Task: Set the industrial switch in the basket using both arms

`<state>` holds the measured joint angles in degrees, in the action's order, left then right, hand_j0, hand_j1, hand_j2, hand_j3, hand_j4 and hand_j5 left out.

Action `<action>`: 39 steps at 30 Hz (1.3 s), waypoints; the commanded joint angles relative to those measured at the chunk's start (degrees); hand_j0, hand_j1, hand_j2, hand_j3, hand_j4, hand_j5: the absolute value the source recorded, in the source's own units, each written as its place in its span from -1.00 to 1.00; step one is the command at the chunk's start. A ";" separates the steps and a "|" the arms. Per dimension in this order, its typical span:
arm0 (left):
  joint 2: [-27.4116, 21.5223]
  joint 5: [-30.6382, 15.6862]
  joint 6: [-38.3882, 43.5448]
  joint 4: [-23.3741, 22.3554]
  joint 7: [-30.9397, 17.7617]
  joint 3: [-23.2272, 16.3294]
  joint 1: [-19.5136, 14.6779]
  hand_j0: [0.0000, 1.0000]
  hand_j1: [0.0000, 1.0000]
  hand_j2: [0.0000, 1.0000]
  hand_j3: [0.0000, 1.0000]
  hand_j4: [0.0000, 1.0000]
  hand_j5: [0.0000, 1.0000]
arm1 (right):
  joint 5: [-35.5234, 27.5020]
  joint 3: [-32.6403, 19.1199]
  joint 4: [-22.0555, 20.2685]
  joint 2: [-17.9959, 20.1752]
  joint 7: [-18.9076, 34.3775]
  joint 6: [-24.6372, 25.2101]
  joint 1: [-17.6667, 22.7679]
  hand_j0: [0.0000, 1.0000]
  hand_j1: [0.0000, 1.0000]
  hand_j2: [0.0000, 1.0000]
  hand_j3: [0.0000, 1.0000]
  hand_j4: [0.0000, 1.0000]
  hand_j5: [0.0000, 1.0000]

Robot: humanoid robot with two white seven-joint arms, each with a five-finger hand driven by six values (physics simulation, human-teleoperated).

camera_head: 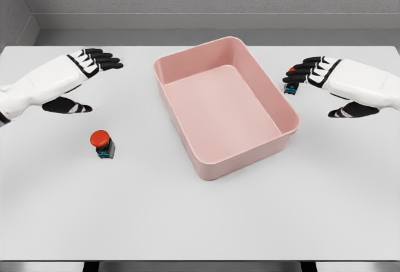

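Our left hand [84, 72] hovers flat with relaxed, empty fingers near the table's [200, 222] left edge. Our right hand [325, 75], fingers extended too, half hides a switch [290, 87] beside the basket [206, 159].

White arms, white hands [84, 65], black fingers [109, 59].

A red-capped industrial switch [102, 144] on a dark base stands upright on the white table, left of the basket. The pink rectangular basket [284, 136] sits open and angled mid-table. A second switch [290, 87], mostly hidden, lies just right of it.
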<state>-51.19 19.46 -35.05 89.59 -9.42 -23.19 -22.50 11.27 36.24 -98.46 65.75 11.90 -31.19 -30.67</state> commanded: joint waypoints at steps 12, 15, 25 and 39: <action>-6.12 -1.00 0.05 -0.11 0.01 0.16 2.55 1.00 1.00 1.00 1.00 1.00 1.00 | -0.46 0.32 15.75 -2.46 -4.87 4.21 -4.30 1.00 1.00 1.00 1.00 1.00 1.00; -6.56 -0.65 0.05 -0.20 -0.07 0.16 3.95 1.00 1.00 1.00 1.00 1.00 1.00 | -0.28 0.59 19.01 -7.03 1.72 4.12 -7.20 1.00 1.00 1.00 1.00 1.00 1.00; -3.74 1.28 0.05 -1.79 -0.16 -3.27 5.89 1.00 1.00 1.00 1.00 1.00 1.00 | 6.40 5.07 28.15 -16.79 17.19 3.77 -17.40 1.00 1.00 1.00 1.00 1.00 1.00; -3.39 1.20 0.05 -1.26 -0.16 -6.25 6.42 1.00 1.00 1.00 1.00 1.00 1.00 | 8.42 5.86 50.91 -30.06 16.93 3.60 -22.68 1.00 1.00 1.00 1.00 1.00 1.00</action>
<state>-54.56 21.01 -35.05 88.15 -9.61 -29.31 -16.08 19.95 42.24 -50.50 37.09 28.82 -27.61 -53.44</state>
